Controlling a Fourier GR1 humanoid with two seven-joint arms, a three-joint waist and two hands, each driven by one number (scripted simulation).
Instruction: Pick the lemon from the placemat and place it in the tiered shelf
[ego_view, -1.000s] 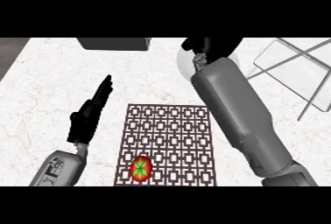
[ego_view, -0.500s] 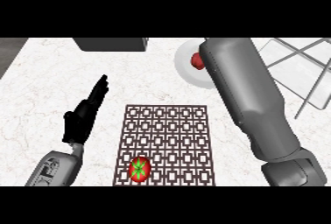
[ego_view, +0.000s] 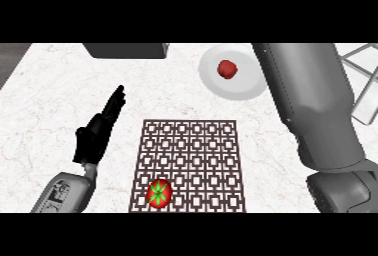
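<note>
White plate (ego_view: 247, 87) near counter's far edge holds small red fruit (ego_view: 227, 69). Patterned placemat (ego_view: 188, 165) at centre front carries round red tomato (ego_view: 159, 193) on near left corner, green star-shaped stalk facing up; no clear long axis. No lemon visible. Wire shelf (ego_view: 365, 82) at right edge. Left hand (ego_view: 100, 130) left of placemat, fingers straight, pressed together, pointing away. Right hand out of view, forearm only. Since earlier frame, right forearm moved right, uncovering plate.

bare counter (ego_view: 52, 95) left of placemat (ego_view: 192, 150), plate (ego_view: 244, 85) beyond, right forearm (ego_view: 310, 110) alongside
</note>
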